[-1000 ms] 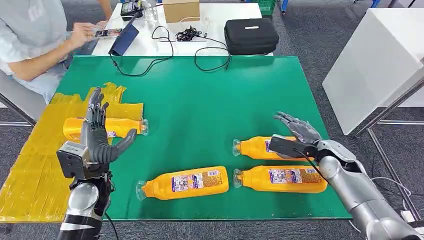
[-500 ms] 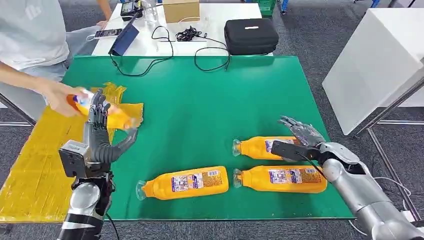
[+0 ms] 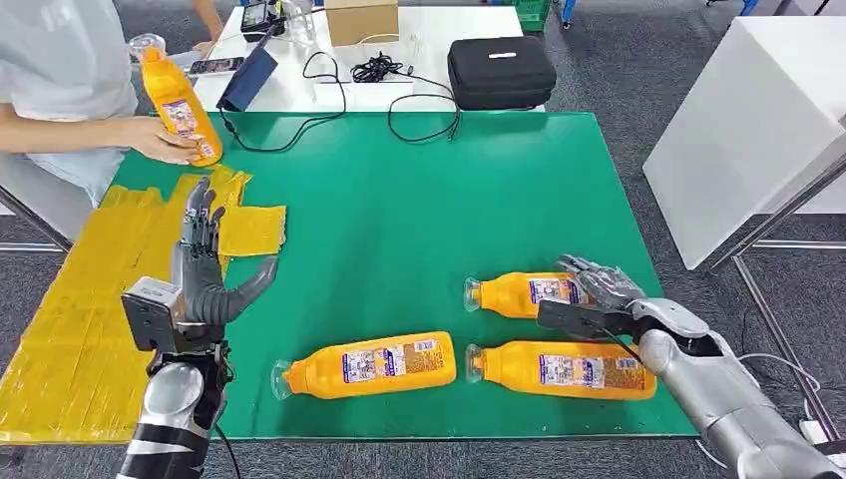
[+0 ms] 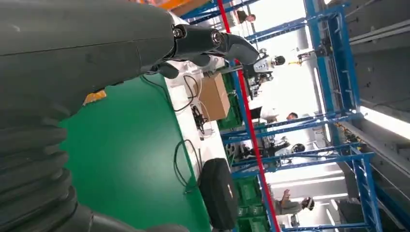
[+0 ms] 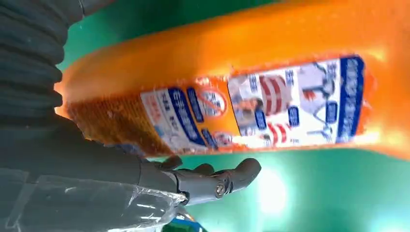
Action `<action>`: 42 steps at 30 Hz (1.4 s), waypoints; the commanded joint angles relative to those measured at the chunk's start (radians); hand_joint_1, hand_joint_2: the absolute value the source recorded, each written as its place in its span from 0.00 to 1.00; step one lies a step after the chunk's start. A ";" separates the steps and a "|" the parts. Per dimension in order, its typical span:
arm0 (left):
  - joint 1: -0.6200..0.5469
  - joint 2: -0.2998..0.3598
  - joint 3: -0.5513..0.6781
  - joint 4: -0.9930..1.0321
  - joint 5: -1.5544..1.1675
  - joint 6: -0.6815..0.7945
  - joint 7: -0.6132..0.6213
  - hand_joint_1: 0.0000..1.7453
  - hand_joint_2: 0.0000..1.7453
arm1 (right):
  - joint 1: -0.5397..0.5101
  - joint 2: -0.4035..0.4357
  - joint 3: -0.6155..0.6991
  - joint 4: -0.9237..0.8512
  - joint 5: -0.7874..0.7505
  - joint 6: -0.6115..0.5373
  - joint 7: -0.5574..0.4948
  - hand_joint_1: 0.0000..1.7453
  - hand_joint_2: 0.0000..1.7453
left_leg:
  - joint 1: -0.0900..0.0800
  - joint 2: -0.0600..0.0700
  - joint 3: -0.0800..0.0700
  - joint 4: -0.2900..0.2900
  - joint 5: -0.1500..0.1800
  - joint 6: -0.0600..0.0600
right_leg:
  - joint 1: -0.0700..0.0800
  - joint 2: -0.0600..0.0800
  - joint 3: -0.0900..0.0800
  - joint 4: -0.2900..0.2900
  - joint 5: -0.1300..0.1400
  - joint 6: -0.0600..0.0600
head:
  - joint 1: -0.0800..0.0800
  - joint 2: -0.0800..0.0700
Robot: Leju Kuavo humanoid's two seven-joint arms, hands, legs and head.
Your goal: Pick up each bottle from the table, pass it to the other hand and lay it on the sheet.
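A green tabletop point(image 3: 399, 220) carries three orange bottles lying on their sides near its front edge. One bottle point(image 3: 371, 364) lies at the front middle, a second point(image 3: 559, 367) lies just to its right, and a third point(image 3: 524, 293) lies just behind the second. A yellow sheet point(image 3: 90, 299) covers the left edge of the tabletop and hangs off its side. At the back left corner a person's hand point(image 3: 160, 140) holds a fourth bottle point(image 3: 180, 100) upright on the green top, just behind the sheet. Behind the green tabletop stands a white table point(image 3: 419, 50) with a black case point(image 3: 499, 70), a cardboard box point(image 3: 361, 20) and black cables point(image 3: 329, 105) that trail onto the green top. A white block point(image 3: 748, 120) stands off to the right. The left hand point(image 3: 205, 274) is raised over the front left part of the tabletop, beside the sheet, with its fingers straight up, its thumb out to the side, and nothing in it. The right hand point(image 3: 589, 294) reaches in low from the front right corner and lies over the end of the third bottle, fingers spread. In the right wrist view the fingers point(image 5: 212, 181) lie right beside the bottle's label, but I cannot tell if they grip it.
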 commanded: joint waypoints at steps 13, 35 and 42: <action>-0.046 -0.006 -0.021 0.077 0.014 0.005 0.005 0.00 1.00 | -0.082 0.067 0.106 0.219 0.075 -0.041 0.081 0.00 1.00 | 0.001 0.001 0.005 -0.001 -0.001 -0.001 | 0.001 0.000 0.005 -0.002 -0.001 -0.001 | 0.000 0.000; -0.025 -0.020 -0.005 0.058 0.010 0.007 0.021 0.00 1.00 | -0.063 0.164 -0.020 0.239 0.185 -0.146 0.125 1.00 1.00 | 0.001 0.002 0.009 -0.001 -0.002 -0.001 | 0.001 0.000 0.009 -0.002 -0.002 -0.001 | 0.000 0.000; -0.020 -0.023 0.002 0.046 0.005 0.002 0.025 0.00 1.00 | -0.047 0.200 -0.093 0.212 0.223 -0.175 0.126 1.00 1.00 | 0.001 0.003 0.010 -0.001 -0.002 -0.001 | 0.002 0.001 0.009 -0.001 -0.002 -0.002 | 0.000 0.000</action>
